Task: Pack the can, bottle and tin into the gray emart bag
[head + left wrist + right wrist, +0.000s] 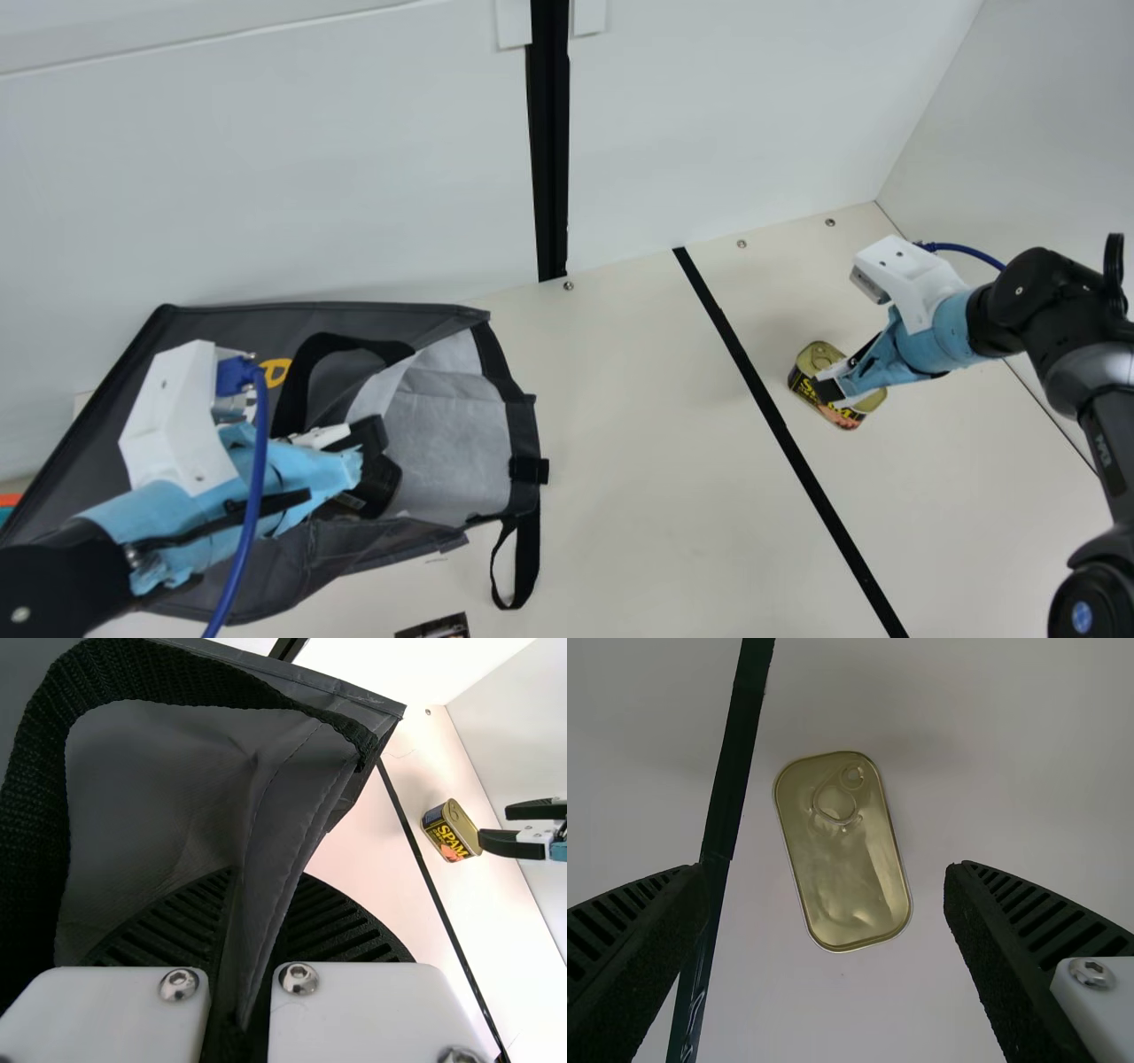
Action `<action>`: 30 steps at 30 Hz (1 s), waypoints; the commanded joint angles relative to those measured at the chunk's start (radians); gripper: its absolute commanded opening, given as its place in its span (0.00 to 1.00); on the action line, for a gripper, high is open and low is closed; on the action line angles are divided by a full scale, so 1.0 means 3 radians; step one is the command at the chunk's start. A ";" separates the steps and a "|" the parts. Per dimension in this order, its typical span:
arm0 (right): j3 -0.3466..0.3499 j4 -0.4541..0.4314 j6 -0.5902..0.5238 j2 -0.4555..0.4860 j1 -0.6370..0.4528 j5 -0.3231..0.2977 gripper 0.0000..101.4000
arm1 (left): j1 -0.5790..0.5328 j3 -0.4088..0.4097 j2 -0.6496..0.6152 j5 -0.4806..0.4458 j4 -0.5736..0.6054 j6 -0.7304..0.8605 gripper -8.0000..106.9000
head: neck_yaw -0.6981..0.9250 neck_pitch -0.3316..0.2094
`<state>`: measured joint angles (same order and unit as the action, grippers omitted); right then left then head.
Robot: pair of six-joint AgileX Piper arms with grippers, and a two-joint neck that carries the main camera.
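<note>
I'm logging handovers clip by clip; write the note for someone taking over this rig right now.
Left claw: shut on the gray bag's fabric near its mouth.
Right claw: open over the tin, not gripping it.
Places: tin on the table, across the black stripe from the bag, pull-ring lid up.
Done: bag mouth is open. Can and bottle: I can't tell whether they are packed.
Left to do: grip the tin and bag it; check inside for the other two.
</note>
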<state>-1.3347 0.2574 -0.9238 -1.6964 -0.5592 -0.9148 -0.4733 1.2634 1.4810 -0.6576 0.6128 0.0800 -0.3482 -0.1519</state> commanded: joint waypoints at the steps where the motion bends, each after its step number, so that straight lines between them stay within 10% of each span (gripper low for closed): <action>1: 0.0005 -0.0001 -0.0013 -0.0026 0.0002 0.0012 0.90 | 0.0000 0.0000 0.0000 0.0000 0.0000 0.0000 0.16 | -0.0003 -0.0076; 30: -0.0002 -0.0081 -0.0116 -0.0582 0.0046 0.0210 0.90 | 0.0000 0.0000 0.0000 0.0000 0.0000 0.0000 0.16 | -0.0003 -0.0076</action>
<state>-1.3358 0.2339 -0.9577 -1.8686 -0.5461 -0.8534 -0.4733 1.2634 1.4810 -0.6576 0.6128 0.0800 -0.3482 -0.1519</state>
